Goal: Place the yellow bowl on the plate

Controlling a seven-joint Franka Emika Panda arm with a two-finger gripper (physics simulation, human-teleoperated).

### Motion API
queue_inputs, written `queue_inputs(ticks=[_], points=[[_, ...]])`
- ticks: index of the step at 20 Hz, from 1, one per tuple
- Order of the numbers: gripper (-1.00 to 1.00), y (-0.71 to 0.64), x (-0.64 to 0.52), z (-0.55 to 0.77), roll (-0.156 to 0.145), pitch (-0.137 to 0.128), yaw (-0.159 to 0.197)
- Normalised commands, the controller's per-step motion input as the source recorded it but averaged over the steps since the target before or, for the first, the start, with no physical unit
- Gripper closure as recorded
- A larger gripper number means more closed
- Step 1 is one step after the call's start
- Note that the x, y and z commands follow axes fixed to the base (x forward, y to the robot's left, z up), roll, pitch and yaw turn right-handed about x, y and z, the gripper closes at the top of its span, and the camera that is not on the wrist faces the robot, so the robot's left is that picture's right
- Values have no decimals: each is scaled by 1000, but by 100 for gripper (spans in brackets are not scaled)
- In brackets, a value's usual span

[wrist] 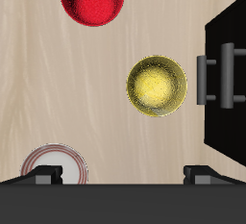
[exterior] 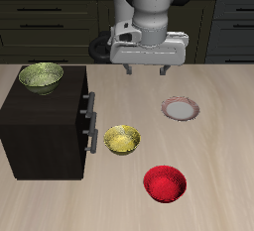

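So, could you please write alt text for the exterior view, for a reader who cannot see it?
A robot arm's open gripper hangs above a wooden table, holding nothing. Below it stand a yellow bowl beside a dark cabinet, a red-rimmed plate farther back, and a red bowl near the front edge. An olive-green bowl sits on the cabinet.

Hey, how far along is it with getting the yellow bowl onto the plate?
Nothing is done yet. The small round yellow bowl sits on the wooden table beside the dark cabinet, apart from the red-rimmed white plate, which is empty. The pincer hangs open above the table, holding nothing. Left: reach the bowl, grasp it, carry it over and set it on the plate.
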Motion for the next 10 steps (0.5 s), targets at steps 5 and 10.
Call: queue_inputs(ticks=[5, 10], points=[[-100, 75, 187, 26, -9, -10, -8], [-100, 2, 181, 26, -24, -6, 13]])
